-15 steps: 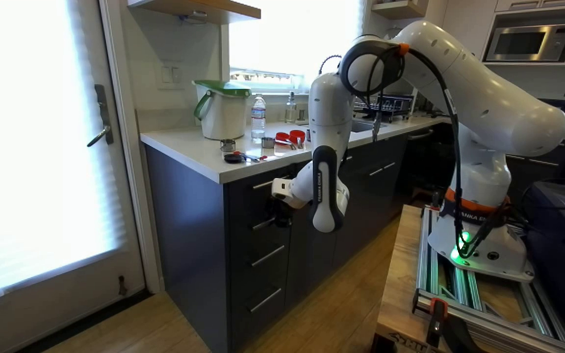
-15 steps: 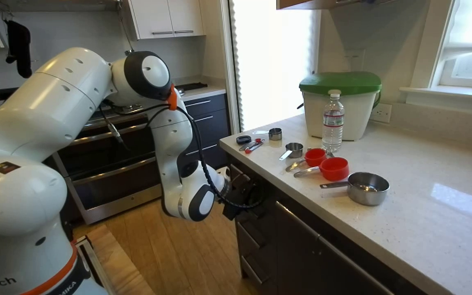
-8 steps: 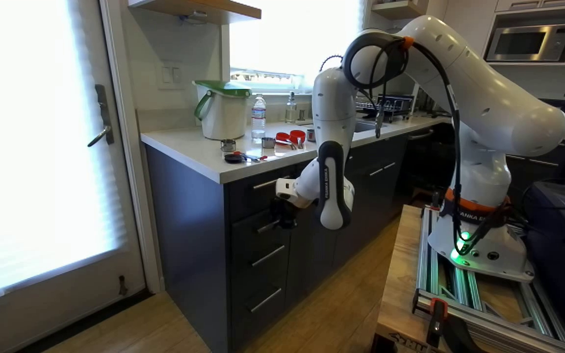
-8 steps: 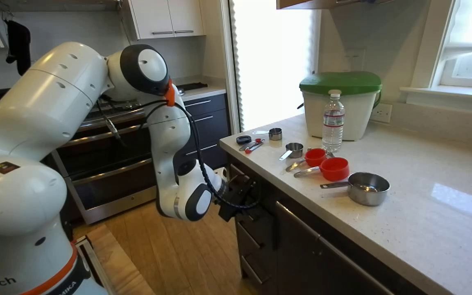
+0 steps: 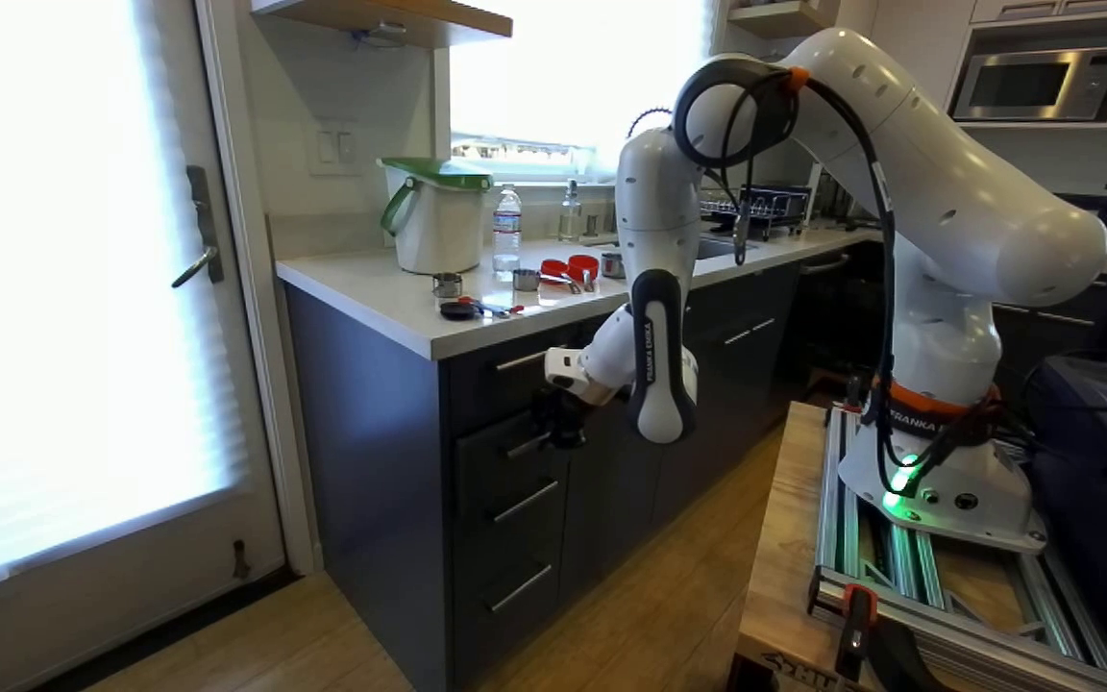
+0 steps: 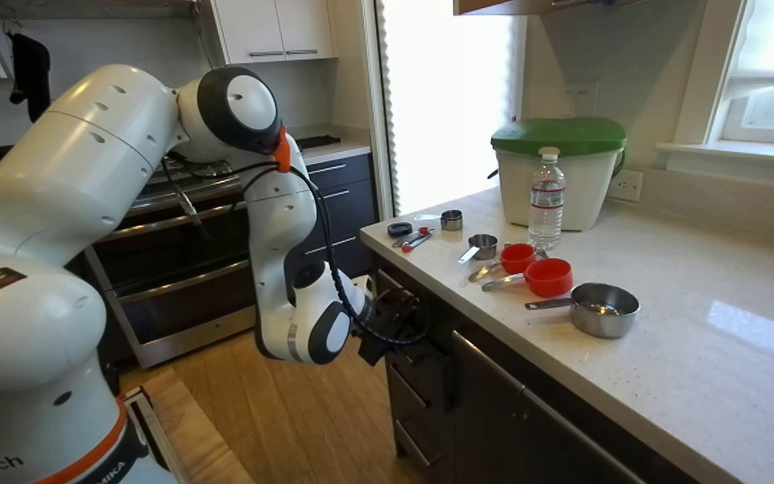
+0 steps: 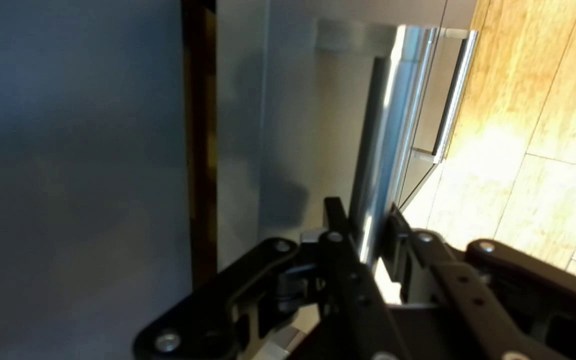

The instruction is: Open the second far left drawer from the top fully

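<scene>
Wrist view: two handles [image 7: 390, 125] [image 7: 456, 95], one between jaws

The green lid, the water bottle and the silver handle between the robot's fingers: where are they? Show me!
Green lid [image 6: 558, 136], in an exterior view: middle of its top.
Water bottle [image 6: 547, 197], in an exterior view: on its label.
Silver handle [image 7: 391, 135], in the wrist view: along its bar.
</scene>
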